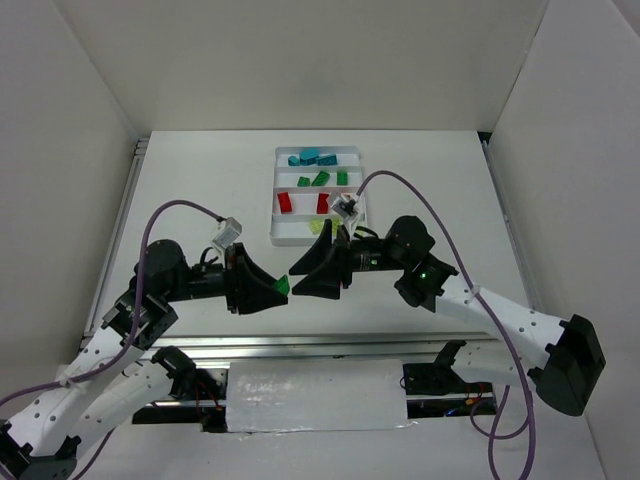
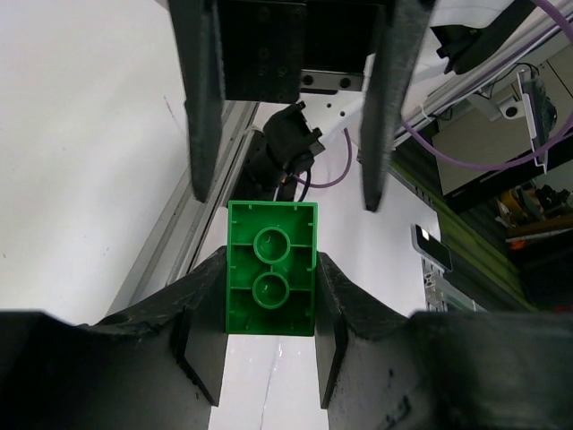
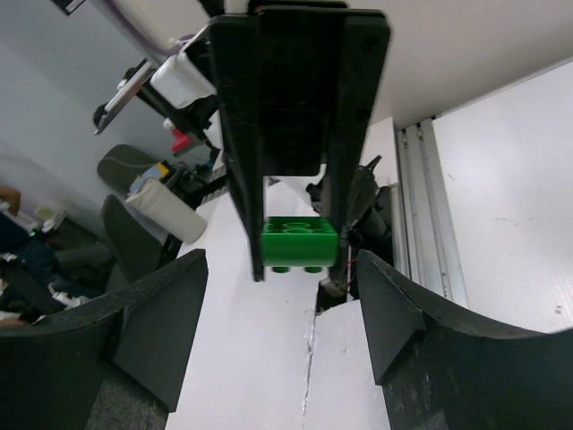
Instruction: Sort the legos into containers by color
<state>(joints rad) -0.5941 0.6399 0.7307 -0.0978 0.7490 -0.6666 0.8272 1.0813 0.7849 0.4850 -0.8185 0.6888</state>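
Left wrist view, nearest first: the left gripper (image 2: 271,309) is clenched on a green brick (image 2: 271,280), pinching it by its long sides above the table (image 1: 200,190). Facing it tip to tip, the right gripper (image 3: 280,278) has its fingers spread wide with nothing between them. Beyond both sits the white tray (image 1: 277,200). Pale yellow-green bricks (image 1: 318,227) lie in its nearest compartment, partly hidden. Red bricks (image 1: 284,203) fill the next, green bricks (image 1: 320,179) the third, and teal bricks (image 1: 310,157) the farthest.
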